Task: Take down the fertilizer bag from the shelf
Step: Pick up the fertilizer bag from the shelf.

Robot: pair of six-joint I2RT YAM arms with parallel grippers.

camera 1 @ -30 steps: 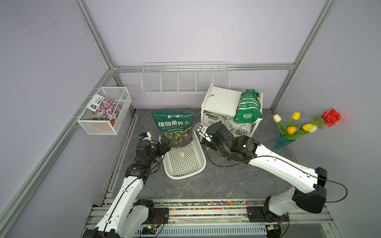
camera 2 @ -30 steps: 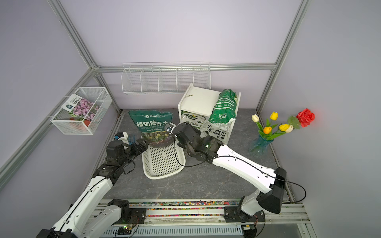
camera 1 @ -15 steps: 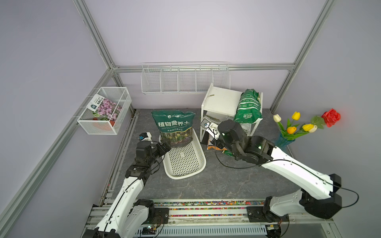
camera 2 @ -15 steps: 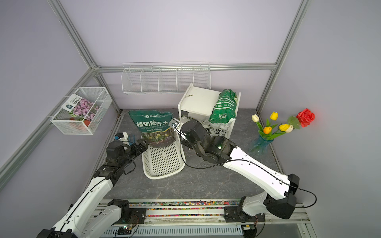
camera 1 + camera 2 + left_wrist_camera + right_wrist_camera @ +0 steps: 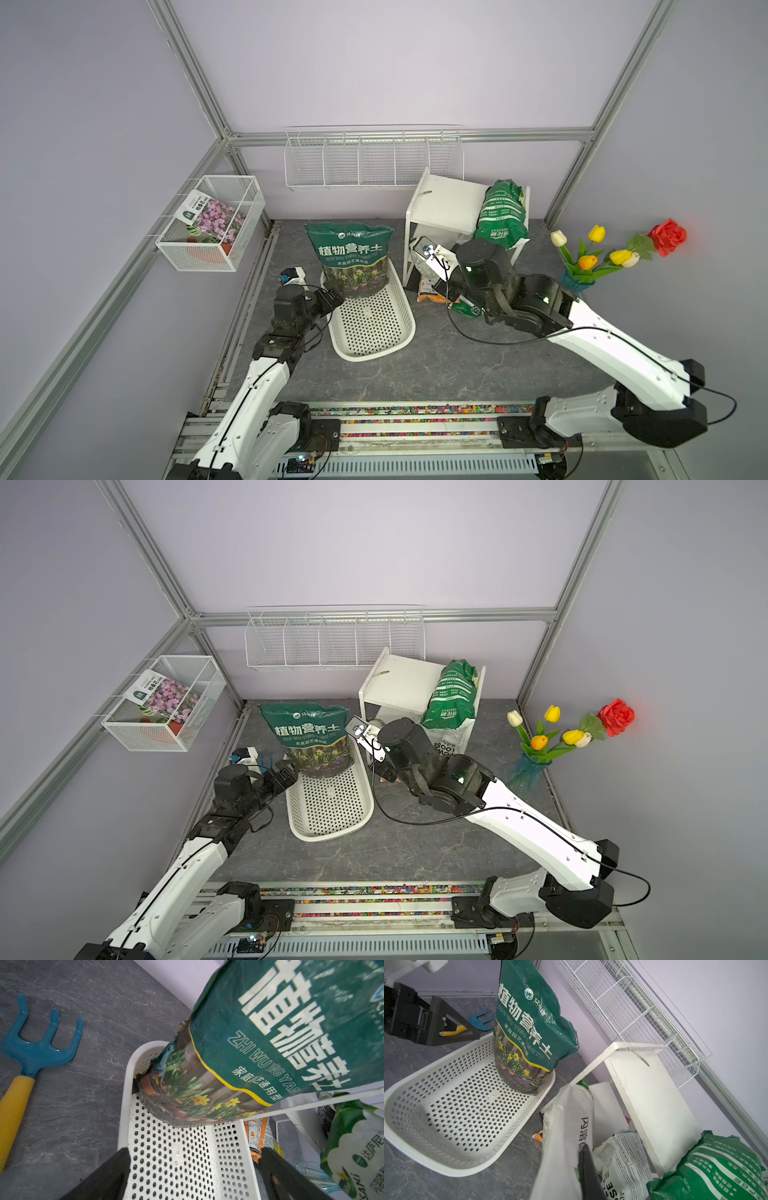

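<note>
The right claw [image 5: 581, 1157] was clamped on the white fertilizer bag [image 5: 562, 1126], held in front of the shelf [image 5: 444, 203], between it and the basket [image 5: 374, 332], near the back edge of the bench [image 5: 457, 365]. The left claw [image 5: 194, 1153] gaped at the basket's rim. A green bag [image 5: 500, 216] lay atop the shelf.

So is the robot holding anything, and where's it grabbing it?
The right gripper pinches the white fertilizer bag by one end. The open left gripper holds nothing.
</note>
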